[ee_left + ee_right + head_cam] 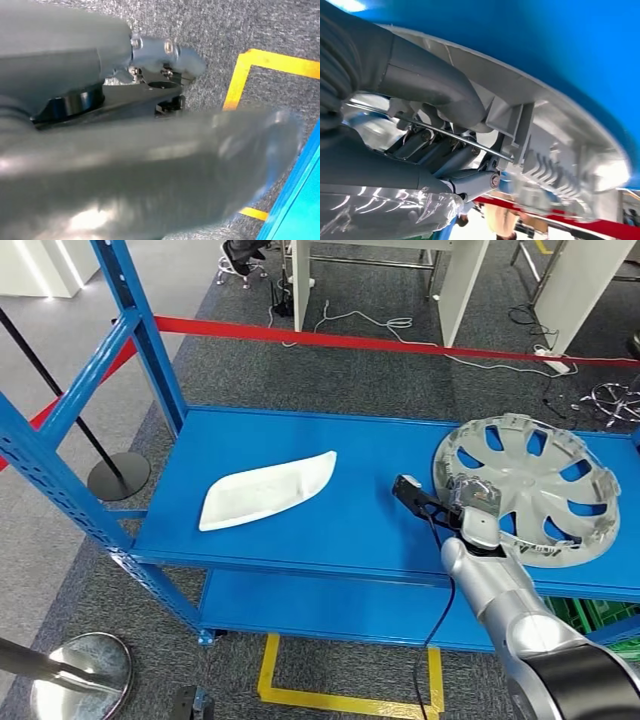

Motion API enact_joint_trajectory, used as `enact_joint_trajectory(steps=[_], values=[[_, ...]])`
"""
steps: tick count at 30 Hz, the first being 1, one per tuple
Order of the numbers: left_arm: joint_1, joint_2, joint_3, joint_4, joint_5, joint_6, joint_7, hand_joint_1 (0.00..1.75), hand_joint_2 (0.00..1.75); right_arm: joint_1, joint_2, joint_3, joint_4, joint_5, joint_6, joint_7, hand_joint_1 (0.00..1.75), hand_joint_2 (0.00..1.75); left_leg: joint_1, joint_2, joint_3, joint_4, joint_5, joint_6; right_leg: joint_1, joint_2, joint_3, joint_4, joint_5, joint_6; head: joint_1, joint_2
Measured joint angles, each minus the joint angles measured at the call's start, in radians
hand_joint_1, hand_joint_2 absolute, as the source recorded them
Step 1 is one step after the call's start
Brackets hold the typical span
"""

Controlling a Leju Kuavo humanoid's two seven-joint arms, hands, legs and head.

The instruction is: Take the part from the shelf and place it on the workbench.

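- Head view: the blue shelf (302, 530) runs across the picture, its upper deck carrying two parts.
- The silver hubcap (528, 488) lies at the right end of the deck, hollow side up, its rim near the front edge.
- The right hand (472, 502) reaches in over the front edge on its silver right arm (521, 620) and sits at the hubcap's left rim, fingers against the rim. From here I cannot tell whether they have closed round it.
- A white curved panel (264, 490) lies flat toward the left half of the deck, well apart from the hubcap.
- Behind the shelf a red barrier tape (392, 343) stretches across grey carpet; yellow floor tape (340, 702) marks the floor in front of it.
- Left wrist view: the left hand (162, 65) hangs over grey carpet beside the yellow floor tape, with a corner of the blue shelf at the picture's edge. It holds nothing; its fingers look drawn in, but the blur leaves the spread unclear.
- Right wrist view: the thick grey thumb (433, 85) lies over the hubcap's rim and the darker fingers (444, 155) lie under it, so the rim sits between them. The hubcap is against the blue deck.
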Motion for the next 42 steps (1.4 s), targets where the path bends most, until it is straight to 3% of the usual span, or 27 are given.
enact_joint_trajectory(steps=[2,5,6,7,8,10,12,15,17,20,21,22,23,24,25,27,29,32,33,36,37,38,39,40,42], values=[[0.001,0.000,0.000,0.000,0.000,0.000,0.000,0.00,0.00,0.001,-0.001,-0.007,0.002,-0.001,-0.003,-0.002,1.75,1.75,0.001,0.001,0.001,-0.002,0.003,0.014,-0.002,-0.003,-0.017,0.033,-0.024,0.008,0.004,0.000],[0.002,0.000,0.001,0.000,0.000,0.000,-0.001,0.00,0.00,0.006,-0.002,-0.012,0.003,0.000,-0.013,-0.011,1.75,1.75,-0.002,0.002,0.002,-0.003,0.002,0.025,-0.002,-0.004,-0.105,0.216,-0.108,0.010,0.010,0.000],[0.003,0.000,0.001,0.000,0.000,0.000,-0.002,0.00,0.00,0.009,-0.002,-0.013,0.003,0.001,-0.015,-0.015,1.75,1.75,-0.004,0.002,0.002,-0.003,0.001,0.026,-0.002,-0.004,-0.131,0.267,-0.121,0.010,0.010,0.000],[0.003,0.000,0.002,0.000,0.000,0.000,-0.003,0.00,0.44,0.012,-0.002,-0.014,0.003,0.002,-0.017,-0.017,1.75,1.75,-0.004,0.003,0.004,-0.003,0.000,0.027,-0.002,-0.004,-0.142,0.286,-0.117,0.008,0.010,0.000],[0.004,0.000,0.002,0.000,0.000,0.000,-0.004,0.00,0.87,0.013,-0.002,-0.015,0.003,0.002,-0.019,-0.019,1.75,1.75,-0.005,0.002,0.006,-0.003,-0.001,0.027,-0.002,-0.004,-0.133,0.263,-0.094,0.007,0.010,0.000],[0.004,0.000,0.002,0.000,0.000,0.001,-0.005,0.00,1.75,0.010,-0.002,-0.017,0.002,0.003,-0.022,-0.021,1.75,1.75,-0.004,0.001,0.011,-0.003,-0.005,0.022,-0.002,-0.005,-0.071,0.135,-0.030,0.003,0.011,0.000],[0.004,0.000,0.002,0.000,0.000,0.003,-0.006,0.00,1.75,0.007,-0.002,-0.018,0.002,0.005,-0.024,-0.026,1.75,1.75,-0.006,0.000,0.013,-0.002,-0.008,0.012,0.000,-0.003,-0.018,0.033,-0.001,-0.003,0.010,0.000],[0.003,0.000,0.003,0.000,0.000,0.006,-0.006,0.00,1.75,0.005,0.000,-0.017,0.001,0.010,-0.026,-0.032,1.75,1.75,-0.005,-0.001,0.013,-0.009,-0.004,-0.007,0.006,-0.002,-0.007,0.011,-0.001,-0.018,0.008,0.000],[0.003,0.001,0.005,0.000,0.000,0.007,-0.005,0.00,1.75,0.002,0.002,-0.017,0.000,0.012,-0.027,-0.033,1.75,1.75,-0.003,0.000,0.005,0.011,-0.021,-0.018,0.004,-0.004,-0.004,0.005,0.003,-0.030,0.006,0.000],[0.002,0.002,0.013,0.000,0.000,0.010,0.000,0.00,1.75,0.002,0.006,-0.017,0.000,0.018,-0.027,-0.033,1.75,1.75,-0.003,0.002,-0.072,0.173,-0.107,-0.027,0.002,-0.009,-0.003,0.001,0.005,-0.041,0.002,0.000],[0.002,0.002,0.016,0.000,0.000,0.014,0.006,0.00,1.75,0.003,0.007,-0.017,0.000,0.021,-0.027,-0.032,1.75,1.75,-0.003,0.002,-0.100,0.228,-0.126,-0.028,0.002,-0.011,-0.004,0.001,0.005,-0.042,0.002,0.000],[0.002,0.002,0.017,0.000,-0.002,0.019,0.013,0.00,1.75,0.003,0.008,-0.017,0.000,0.023,-0.027,-0.031,1.75,1.75,-0.003,0.002,-0.114,0.256,-0.127,-0.029,0.002,-0.012,-0.005,0.001,0.006,-0.042,0.002,0.000],[0.001,0.002,0.018,0.000,-0.005,0.025,0.020,0.00,1.75,0.003,0.008,-0.017,0.001,0.025,-0.026,-0.030,1.75,1.75,-0.003,0.002,-0.110,0.250,-0.111,-0.029,0.002,-0.013,-0.005,0.001,0.006,-0.042,0.002,0.000],[0.001,0.002,0.019,0.000,-0.008,0.030,0.027,0.00,1.75,0.003,0.009,-0.017,0.001,0.027,-0.026,-0.029,1.75,1.75,-0.003,0.002,-0.089,0.208,-0.080,-0.029,0.001,-0.012,-0.005,0.001,0.007,-0.040,0.002,0.000],[0.001,0.002,0.019,0.000,-0.011,0.035,0.033,0.00,1.75,0.002,0.010,-0.017,0.001,0.029,-0.027,-0.028,1.75,1.75,-0.001,0.003,-0.058,0.147,-0.045,-0.029,0.000,-0.012,-0.005,0.002,0.008,-0.037,0.002,0.000],[0.000,0.001,0.019,0.000,-0.014,0.041,0.044,0.00,1.75,0.001,0.011,-0.018,0.001,0.032,-0.028,-0.025,1.75,1.75,0.000,0.002,-0.004,0.036,-0.007,-0.025,0.003,-0.008,-0.011,0.008,0.008,-0.025,0.001,0.000],[0.000,0.000,0.019,0.000,-0.013,0.043,0.055,0.00,1.75,0.002,0.011,-0.018,0.001,0.035,-0.029,-0.023,1.75,1.75,-0.002,0.001,0.008,0.000,-0.008,-0.012,0.006,-0.006,-0.017,0.008,0.013,-0.012,0.003,0.000],[0.000,-0.002,0.021,0.000,-0.010,0.047,0.064,0.00,1.75,0.004,0.011,-0.018,0.001,0.038,-0.030,-0.020,1.75,1.75,-0.002,0.002,0.006,-0.003,-0.002,0.010,0.001,-0.005,-0.027,0.018,0.004,0.004,0.008,0.000],[0.000,-0.002,0.021,0.000,-0.009,0.047,0.066,0.00,1.75,0.004,0.011,-0.019,0.001,0.038,-0.030,-0.020,1.75,1.75,-0.001,0.003,0.007,-0.005,0.000,0.016,0.001,-0.005,-0.044,0.054,-0.018,0.007,0.012,0.000],[0.000,-0.002,0.022,0.000,-0.003,0.040,0.061,0.00,1.75,0.013,0.012,-0.020,0.002,0.038,-0.030,-0.019,1.75,1.75,-0.002,0.004,0.007,-0.005,-0.001,0.024,0.001,-0.006,-0.133,0.247,-0.105,0.013,0.020,0.000],[0.000,-0.002,0.023,0.000,0.000,0.037,0.058,0.00,1.75,0.016,0.013,-0.020,0.002,0.039,-0.030,-0.020,1.75,1.75,-0.002,0.004,0.007,-0.005,-0.001,0.024,0.001,-0.006,-0.150,0.285,-0.113,0.013,0.021,0.000],[0.001,-0.002,0.025,0.000,0.003,0.035,0.055,0.00,1.75,0.018,0.013,-0.021,0.002,0.039,-0.030,-0.021,1.75,1.75,-0.002,0.003,0.009,-0.005,-0.002,0.024,0.000,-0.006,-0.150,0.285,-0.101,0.013,0.021,0.000],[0.001,-0.002,0.026,0.000,0.005,0.034,0.052,0.00,1.75,0.018,0.013,-0.022,0.002,0.039,-0.031,-0.022,1.75,1.75,-0.001,0.003,0.011,-0.005,-0.003,0.023,0.000,-0.006,-0.130,0.244,-0.074,0.013,0.021,0.000],[0.001,-0.002,0.028,0.000,0.007,0.033,0.050,0.00,1.75,0.016,0.013,-0.023,0.002,0.039,-0.031,-0.023,1.75,1.75,0.000,0.002,0.014,-0.005,-0.005,0.020,-0.001,-0.007,-0.095,0.175,-0.039,0.013,0.022,0.000],[0.000,-0.002,0.030,0.000,0.008,0.032,0.048,0.00,1.75,0.012,0.014,-0.023,0.001,0.039,-0.033,-0.027,1.75,1.75,-0.003,0.001,0.017,-0.004,-0.010,0.010,-0.001,-0.005,-0.029,0.051,-0.001,0.008,0.022,0.000]])
